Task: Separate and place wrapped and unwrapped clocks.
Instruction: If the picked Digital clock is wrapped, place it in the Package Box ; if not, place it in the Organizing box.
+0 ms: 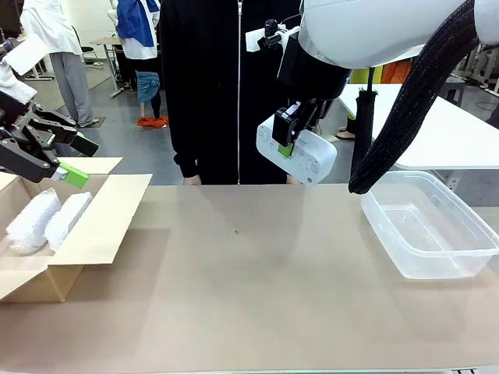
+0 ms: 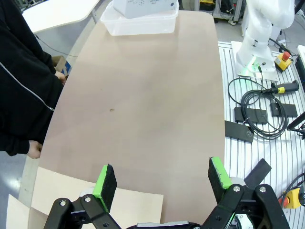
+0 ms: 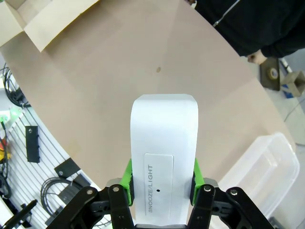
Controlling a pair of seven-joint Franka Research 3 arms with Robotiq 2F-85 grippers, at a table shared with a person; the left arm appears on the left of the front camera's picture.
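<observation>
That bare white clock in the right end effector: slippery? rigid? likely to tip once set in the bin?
Probably rigid: the white clock keeps its shape between the right end effector's pads. Its glossy, smooth shell looks fairly slippery, but the pads hold it near its middle, so it might not swing. Its broad flat faces suggest it would lie stable in the clear bin rather than roll.

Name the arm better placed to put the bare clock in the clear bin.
Right: the right gripper holds the white clock aloft near the clear bin; the left gripper hangs open over the cardboard box.
</observation>
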